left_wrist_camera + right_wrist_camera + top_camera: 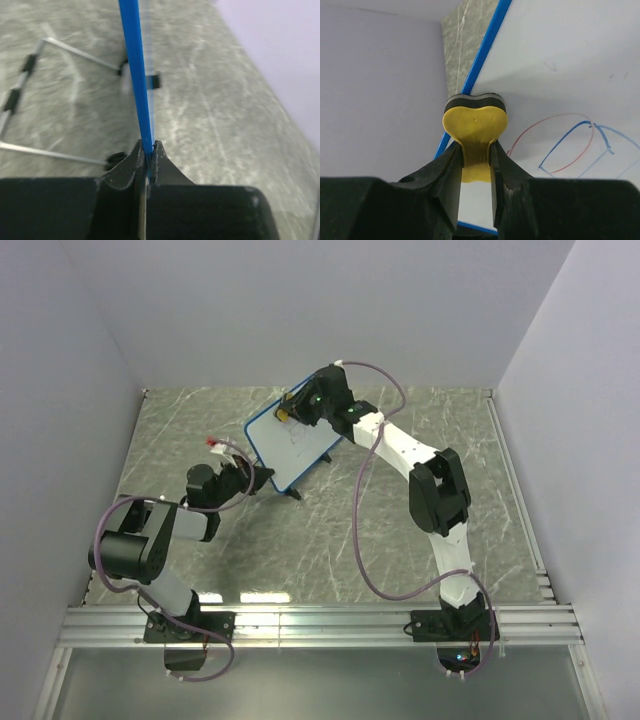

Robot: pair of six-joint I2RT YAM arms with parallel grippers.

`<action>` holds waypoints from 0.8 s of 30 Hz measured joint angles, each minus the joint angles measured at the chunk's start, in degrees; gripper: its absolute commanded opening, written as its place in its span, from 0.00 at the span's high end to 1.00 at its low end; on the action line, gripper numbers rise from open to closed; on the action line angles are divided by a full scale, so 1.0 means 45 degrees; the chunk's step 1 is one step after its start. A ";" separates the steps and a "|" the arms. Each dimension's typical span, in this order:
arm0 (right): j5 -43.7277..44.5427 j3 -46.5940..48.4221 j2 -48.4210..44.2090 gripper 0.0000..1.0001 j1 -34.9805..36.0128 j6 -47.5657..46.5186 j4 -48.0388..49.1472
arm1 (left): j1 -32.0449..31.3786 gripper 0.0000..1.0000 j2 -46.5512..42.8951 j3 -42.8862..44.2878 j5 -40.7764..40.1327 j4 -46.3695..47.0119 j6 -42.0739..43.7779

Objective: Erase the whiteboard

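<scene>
Though tilted, one whiteboard (295, 448), one eraser (475, 127).

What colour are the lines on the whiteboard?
Red and blue lines; the right wrist view shows them best.

Here's the tabletop (330, 550), a grey-green marble pattern streaked with pale veins, evenly lit, with only soft shadows on it. Pale lavender panels box it in: back wall (320, 310), left wall (50, 440), right wall (590, 440). Along the near edge run slotted aluminium rails (320, 623). From the left wrist, the marbled surface meets a lavender wall at the right.
</scene>
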 measured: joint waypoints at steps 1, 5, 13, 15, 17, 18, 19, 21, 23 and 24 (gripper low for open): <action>-0.0034 0.0015 0.0073 1.00 0.0000 0.0092 0.0053 | 0.0000 1.00 -0.0005 -0.0005 -0.0296 -0.0194 0.0078; -0.0102 -0.0019 0.0223 1.00 0.0019 0.0262 0.0301 | -0.0092 1.00 -0.0015 -0.0136 -0.1190 -0.0471 0.0073; -0.0097 -0.1734 -0.0277 1.00 0.0165 0.0602 0.1617 | -0.1409 1.00 -0.0233 -0.1481 -0.3847 0.0588 -0.0321; -0.0073 -0.2186 -0.0413 1.00 0.0175 0.0690 0.1899 | -0.1724 1.00 -0.0160 -0.1685 -0.4376 0.0894 -0.0374; 0.0034 -0.2584 -0.0515 1.00 0.0199 0.0782 0.2229 | -0.1914 1.00 0.0092 -0.1821 -0.4809 0.1433 -0.0466; 0.0087 -0.2715 -0.0549 1.00 0.0209 0.0787 0.2317 | -0.1948 1.00 0.0243 -0.1860 -0.4886 0.1676 -0.0500; 0.0185 -0.2871 -0.0583 1.00 0.0243 0.0787 0.2414 | -0.1977 1.00 0.0413 -0.1909 -0.4979 0.2006 -0.0549; 0.0355 -0.3133 -0.0622 1.00 0.0335 0.0767 0.2579 | -0.2016 1.00 0.0631 -0.1987 -0.5129 0.2419 -0.0559; 0.0505 -0.3517 -0.0665 1.00 0.0476 0.0738 0.2788 | -0.2040 1.00 0.0767 -0.2021 -0.5270 0.2662 -0.0554; 0.0568 -0.3779 -0.0714 1.00 0.0549 0.0743 0.2895 | -0.2059 1.00 0.0821 -0.2030 -0.5357 0.2739 -0.0559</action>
